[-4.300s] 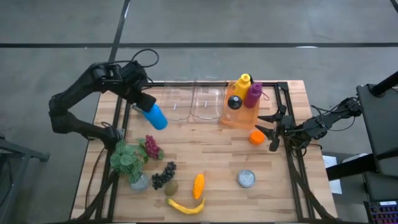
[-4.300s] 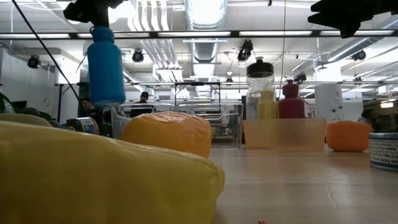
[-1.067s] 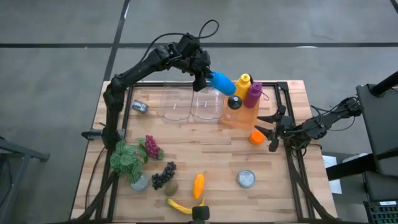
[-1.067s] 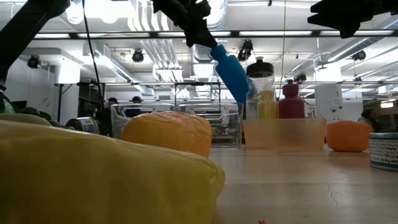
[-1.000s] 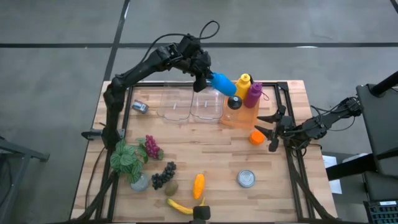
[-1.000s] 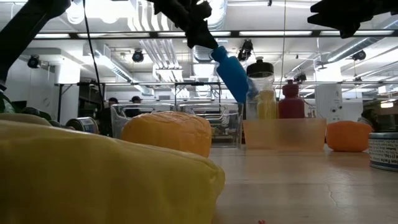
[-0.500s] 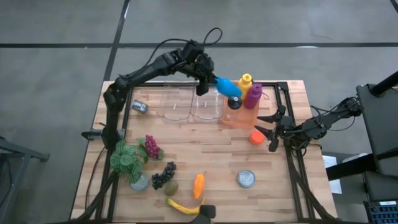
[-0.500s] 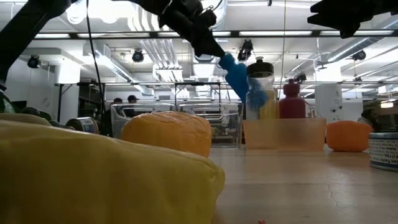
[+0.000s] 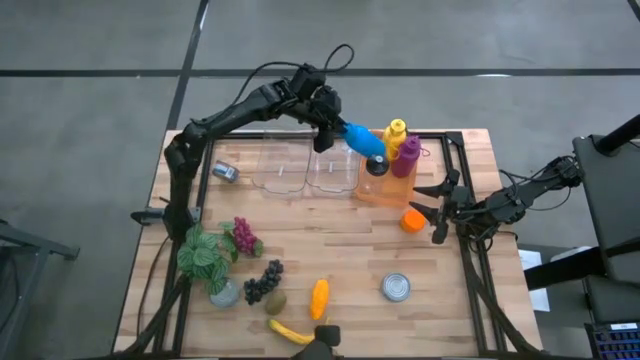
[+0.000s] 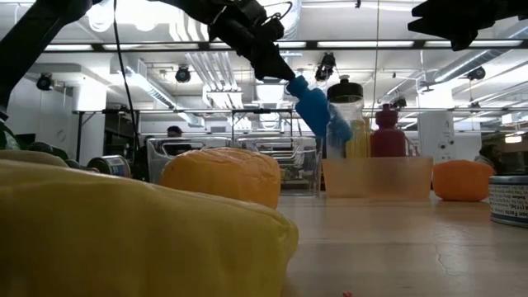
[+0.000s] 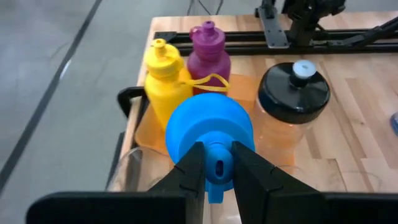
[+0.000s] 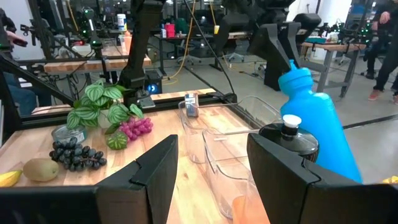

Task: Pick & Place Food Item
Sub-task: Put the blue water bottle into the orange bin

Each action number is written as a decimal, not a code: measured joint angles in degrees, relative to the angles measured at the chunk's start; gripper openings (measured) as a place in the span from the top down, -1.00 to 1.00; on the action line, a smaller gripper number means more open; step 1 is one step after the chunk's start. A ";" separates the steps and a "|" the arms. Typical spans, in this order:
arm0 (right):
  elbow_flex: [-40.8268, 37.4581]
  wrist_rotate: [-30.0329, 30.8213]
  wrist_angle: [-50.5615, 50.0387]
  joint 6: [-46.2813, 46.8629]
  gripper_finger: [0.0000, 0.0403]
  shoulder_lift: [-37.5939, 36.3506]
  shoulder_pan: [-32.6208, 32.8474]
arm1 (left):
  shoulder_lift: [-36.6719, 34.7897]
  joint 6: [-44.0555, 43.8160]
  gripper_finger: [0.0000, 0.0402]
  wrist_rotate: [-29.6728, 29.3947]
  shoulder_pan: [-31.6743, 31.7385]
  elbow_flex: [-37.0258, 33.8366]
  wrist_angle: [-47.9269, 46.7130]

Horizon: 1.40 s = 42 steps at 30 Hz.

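Note:
My left gripper (image 9: 327, 131) is over the table's far edge, shut on a blue bottle (image 9: 361, 140) that slants down to the right, its base over the orange tray (image 9: 386, 190). In that tray stand a yellow bottle (image 9: 392, 134), a magenta bottle (image 9: 407, 153) and a clear jar with a black lid (image 9: 376, 165). The blue bottle (image 11: 209, 132) hides part of the tray in the left wrist view. My right gripper (image 9: 430, 207) waits open at the table's right edge, beside an orange fruit (image 9: 412, 221). My left gripper pinches the spout on top of the blue bottle's cap (image 11: 215, 167) between its two fingers (image 11: 189, 171). The fingers slant down from the table's left, pointing toward the tray. The bottle is lifted clear and tilted, cap end high (image 10: 294, 84), base low (image 10: 340, 132) toward the jar.
Two clear bins (image 9: 281, 166) (image 9: 335, 165) sit left of the tray. A small can (image 9: 225, 172), a potted plant (image 9: 204, 256), red grapes (image 9: 244, 237), dark grapes (image 9: 263, 282), a kiwi (image 9: 276, 302), a carrot (image 9: 319, 298), a banana (image 9: 296, 332) and a tin (image 9: 397, 288) lie nearer.
My left gripper has moved a long way toward the table's right and far edges, still shut on the blue bottle. The bottle has come with it, its base now closer to the jar in the tray.

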 joint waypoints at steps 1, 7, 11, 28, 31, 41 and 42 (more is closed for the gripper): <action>0.00 -0.01 -0.01 0.02 0.06 0.00 0.01 | -0.39 0.00 0.71 -0.60 0.18 0.30 -0.83; 0.00 -0.01 0.01 -0.06 0.06 0.00 0.01 | -4.50 -0.09 0.71 -5.62 0.65 1.80 -6.22; 0.00 -0.01 0.00 -0.05 0.06 0.00 0.00 | -8.72 -3.31 0.71 -6.68 0.63 1.84 -9.66; 0.00 -0.01 0.00 0.01 0.06 0.00 0.00 | -15.16 -22.99 0.71 -15.75 -13.60 1.05 -23.79; 0.00 -0.01 0.00 -0.06 0.06 0.02 0.01 | -15.13 -24.62 0.71 -18.24 -18.06 0.10 -22.54; 0.00 0.00 0.00 -0.06 0.06 0.00 -0.01 | -9.88 -30.40 0.71 -21.37 -26.08 -0.83 -19.31; 0.00 -0.01 -0.02 -0.03 0.06 0.00 0.01 | -9.09 -30.82 0.71 -20.34 -26.09 -0.83 -19.17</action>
